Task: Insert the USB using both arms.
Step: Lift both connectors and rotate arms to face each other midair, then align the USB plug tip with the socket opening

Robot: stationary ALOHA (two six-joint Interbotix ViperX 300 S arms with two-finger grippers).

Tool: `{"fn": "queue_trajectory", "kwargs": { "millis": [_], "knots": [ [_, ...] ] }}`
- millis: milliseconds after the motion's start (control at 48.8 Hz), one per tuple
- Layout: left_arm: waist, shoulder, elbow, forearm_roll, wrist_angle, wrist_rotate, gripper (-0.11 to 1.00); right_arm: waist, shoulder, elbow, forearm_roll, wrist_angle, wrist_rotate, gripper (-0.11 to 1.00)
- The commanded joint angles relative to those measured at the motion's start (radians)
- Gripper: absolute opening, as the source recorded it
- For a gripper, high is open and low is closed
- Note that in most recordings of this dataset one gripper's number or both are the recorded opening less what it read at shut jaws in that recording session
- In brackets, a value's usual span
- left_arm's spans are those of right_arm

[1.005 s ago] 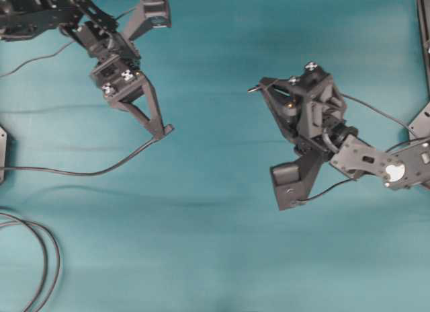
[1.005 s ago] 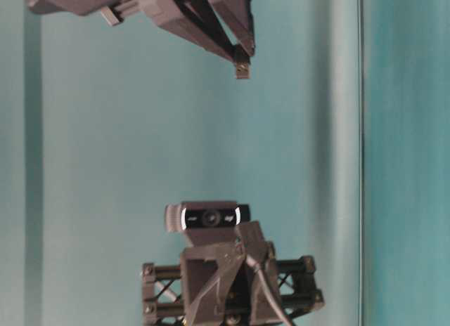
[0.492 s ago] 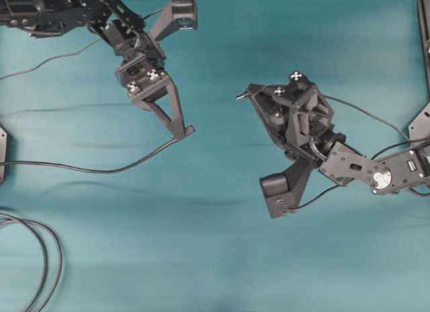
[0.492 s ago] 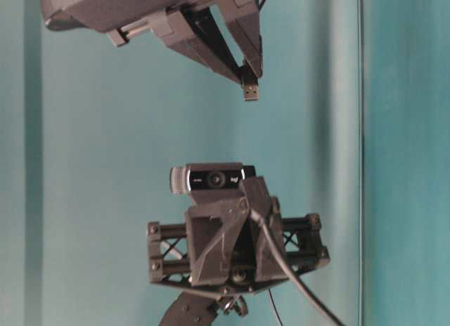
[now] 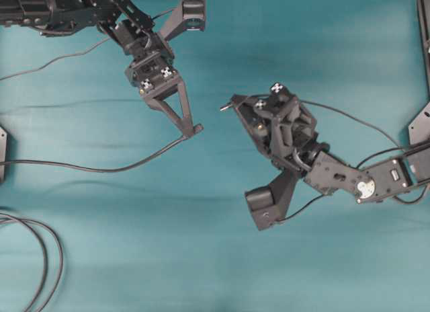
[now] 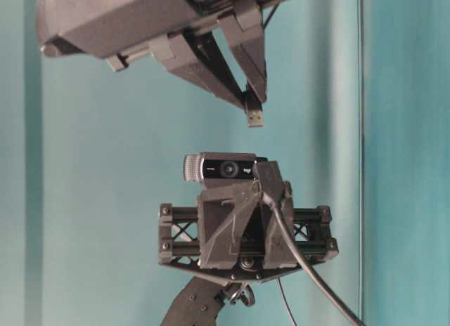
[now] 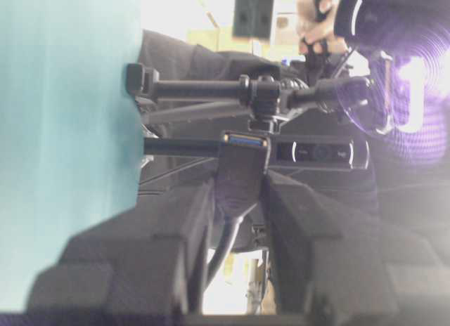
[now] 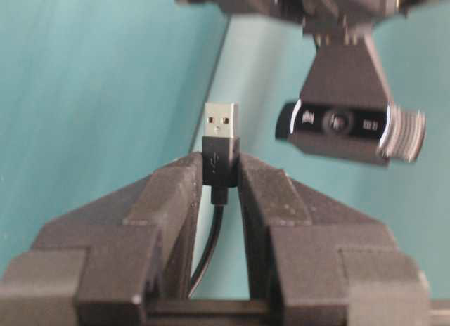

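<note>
- As both arms have closed in over the last second, the gap between plug and socket has narrowed; mating not yet done.
- Right gripper [image 8: 219, 173] pinches the USB [image 8: 220, 140], silver tip protruding, held above the table.
- Left gripper [image 7: 235, 196] clamps the socket [image 7: 242, 168].

- Overhead view: even, soft light, faint shadow bands across the teal cloth [image 5: 201, 258].
- Left wrist view: blown-out background, purple lens flare upper right, near fingers blurred.
- Right wrist view: slightly soft.
</note>
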Motion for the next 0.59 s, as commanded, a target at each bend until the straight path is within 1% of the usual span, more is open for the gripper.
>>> {"fn": "queue_trajectory", "kwargs": {
  "millis": [0, 205, 574],
  "knots": [
    [-0.003, -0.015, -0.020, -0.006, -0.006, -0.015, 0.23, 0.009, -0.002, -0.032, -0.009, -0.002, 0.002, 0.19],
    [-0.006, -0.015, -0.032, -0.006, -0.008, -0.017, 0.23, 0.025, 0.017, -0.048, -0.009, -0.006, 0.002, 0.19],
    [-0.028, -0.011, -0.034, -0.006, -0.011, -0.015, 0.23, 0.026, 0.028, -0.058, -0.011, -0.009, 0.002, 0.19]
  ]
}}
